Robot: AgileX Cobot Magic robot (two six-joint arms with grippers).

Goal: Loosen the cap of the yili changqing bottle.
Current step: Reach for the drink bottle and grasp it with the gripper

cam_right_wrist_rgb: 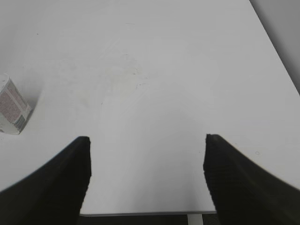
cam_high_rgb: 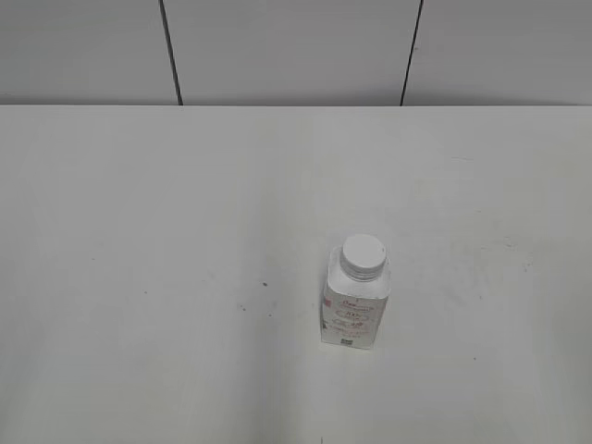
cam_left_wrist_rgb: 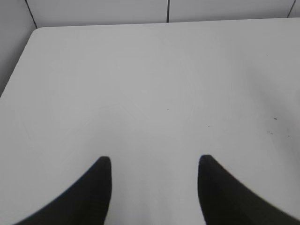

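Observation:
The yili changqing bottle (cam_high_rgb: pixel 354 305) stands upright on the white table, right of the middle and towards the front. It is small, white and squarish with pale pink-red printing and a dark code mark. Its white cap (cam_high_rgb: pixel 362 255) sits on the neck. The bottle's lower corner also shows at the left edge of the right wrist view (cam_right_wrist_rgb: pixel 11 107). My left gripper (cam_left_wrist_rgb: pixel 154 161) is open and empty over bare table. My right gripper (cam_right_wrist_rgb: pixel 146 140) is open and empty near the table's front edge, to the right of the bottle. Neither gripper shows in the exterior view.
The white table (cam_high_rgb: pixel 185 277) has a few small dark specks (cam_high_rgb: pixel 264 284) left of the bottle. A grey panelled wall (cam_high_rgb: pixel 296 46) runs behind it. The table's front edge (cam_right_wrist_rgb: pixel 140 213) and right edge show in the right wrist view.

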